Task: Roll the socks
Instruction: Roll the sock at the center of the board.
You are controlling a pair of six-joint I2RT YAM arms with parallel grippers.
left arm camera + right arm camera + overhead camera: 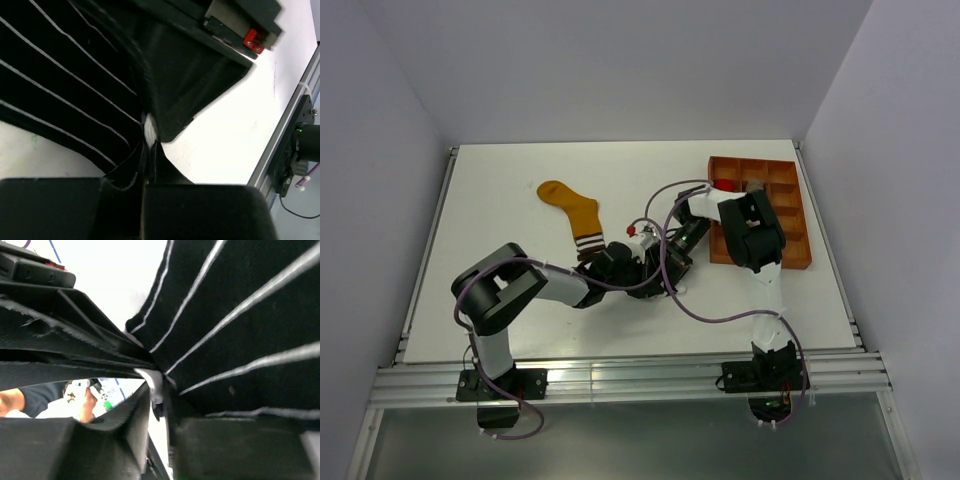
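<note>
Black fabric sock with thin white stripes (70,85): bunched mid-table, between both grippers.
Left gripper (150,155): clamped on its fabric.
Right gripper (157,390): letting go of the same sock, nose-to-nose with the left.
Mustard-orange fabric sock with striped cuff (575,212): flat, cuff just beside the left gripper, toe pointing far-left; left arm nearer.

Striped sock (75,85): matt black knit cloth, thin white lines.
Mustard sock (575,205): soft matt cloth.
Table (500,200): smooth white surface.
</note>
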